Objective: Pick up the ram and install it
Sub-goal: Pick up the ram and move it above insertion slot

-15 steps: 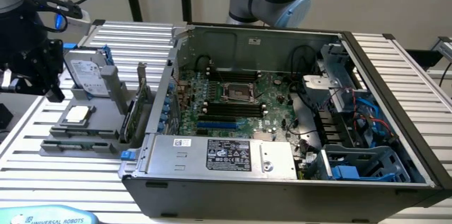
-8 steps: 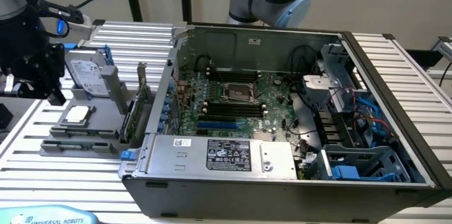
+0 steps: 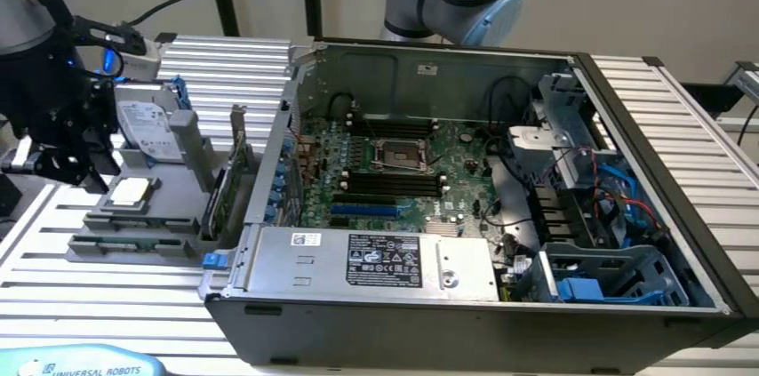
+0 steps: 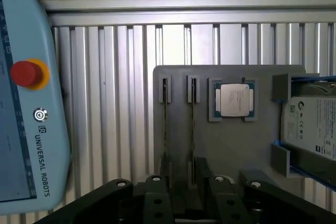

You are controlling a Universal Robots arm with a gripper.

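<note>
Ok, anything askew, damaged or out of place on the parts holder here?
Nothing stands out. On the grey holder, two thin boards stand straight on edge in their slots, the processor sits square in its pocket, and the hard drive lies in its bracket. The gripper hangs over the holder.

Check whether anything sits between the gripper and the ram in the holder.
Nothing visible does. The gripper is well above the two ram sticks standing on edge in the holder; the processor lies beside them, apart.
</note>
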